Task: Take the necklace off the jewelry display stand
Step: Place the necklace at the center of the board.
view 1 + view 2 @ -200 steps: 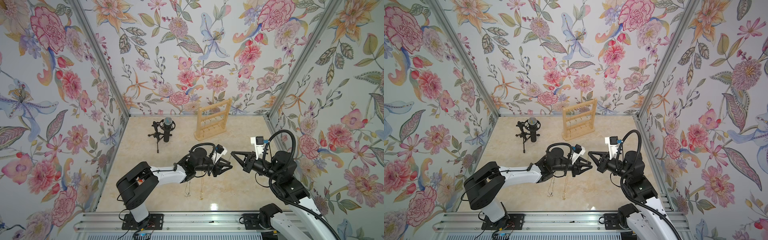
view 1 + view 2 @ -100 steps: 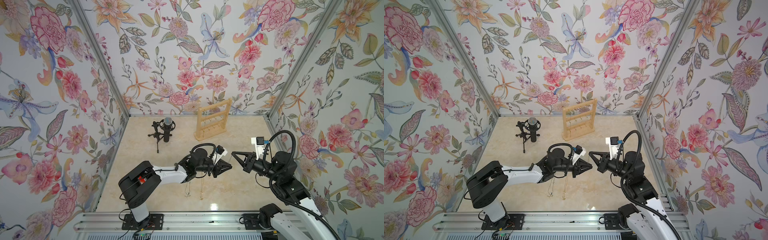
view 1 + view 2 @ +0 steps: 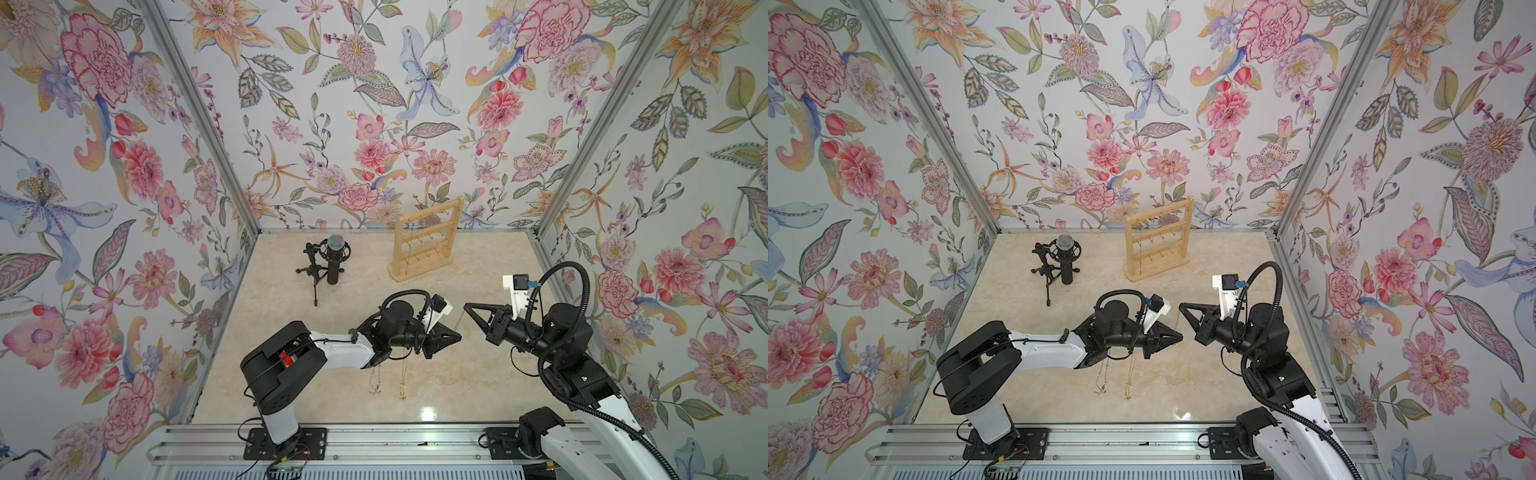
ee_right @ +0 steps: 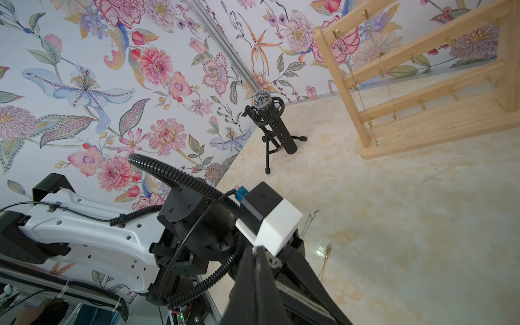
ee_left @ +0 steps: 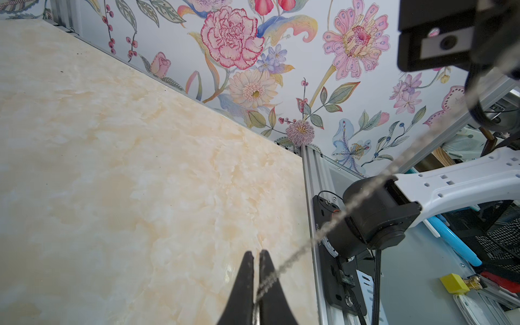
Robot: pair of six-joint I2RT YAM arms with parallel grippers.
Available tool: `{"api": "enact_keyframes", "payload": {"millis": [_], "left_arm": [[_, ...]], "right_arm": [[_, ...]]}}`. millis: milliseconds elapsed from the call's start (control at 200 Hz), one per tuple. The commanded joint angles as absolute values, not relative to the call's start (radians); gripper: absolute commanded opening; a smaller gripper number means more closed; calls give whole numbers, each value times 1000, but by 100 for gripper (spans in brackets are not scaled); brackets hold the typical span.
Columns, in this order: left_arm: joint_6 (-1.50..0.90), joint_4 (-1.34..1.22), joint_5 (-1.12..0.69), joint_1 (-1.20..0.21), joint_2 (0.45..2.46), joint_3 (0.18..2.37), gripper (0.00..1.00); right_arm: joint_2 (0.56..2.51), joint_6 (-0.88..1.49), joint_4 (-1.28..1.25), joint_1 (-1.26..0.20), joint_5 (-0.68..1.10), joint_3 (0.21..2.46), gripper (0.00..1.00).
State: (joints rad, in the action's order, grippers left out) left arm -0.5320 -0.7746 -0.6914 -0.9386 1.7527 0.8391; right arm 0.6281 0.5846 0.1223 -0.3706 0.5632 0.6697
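The pale wooden jewelry display stand (image 3: 426,241) (image 3: 1156,245) stands at the back of the table, with thin chains still hanging from its hooks (image 4: 391,92). Well in front of it, a silver necklace (image 5: 391,172) (image 4: 297,297) is stretched taut between my two grippers, free of the stand. My left gripper (image 3: 458,336) (image 5: 256,251) is shut on one part of the chain. Facing it tip to tip, my right gripper (image 3: 465,305) (image 4: 256,249) is shut on another part. In both top views the chain shows as a short thin line (image 3: 460,320) (image 3: 1179,321).
A black microphone on a tripod (image 3: 332,259) (image 4: 274,123) stands left of the stand. Two other necklaces (image 3: 376,382) (image 3: 403,382) lie on the marble table (image 3: 478,386) under the left arm. Floral walls close three sides.
The left gripper's jaws have closed onto the chain. Both arms have stayed almost where they were.
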Motion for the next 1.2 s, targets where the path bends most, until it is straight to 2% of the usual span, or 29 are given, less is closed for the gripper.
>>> {"api": "enact_keyframes", "payload": {"millis": [0, 816, 1196], "left_arm": [[-574, -839, -723, -953, 1770, 813, 9], [-777, -971, -739, -1003, 1825, 645, 7], [-899, -1046, -728, -1028, 1852, 575, 5]], "right_arm": [[623, 604, 123, -364, 545, 646, 0], [693, 593, 120, -363, 491, 587, 0], [797, 582, 83, -366, 436, 536, 0]]}}
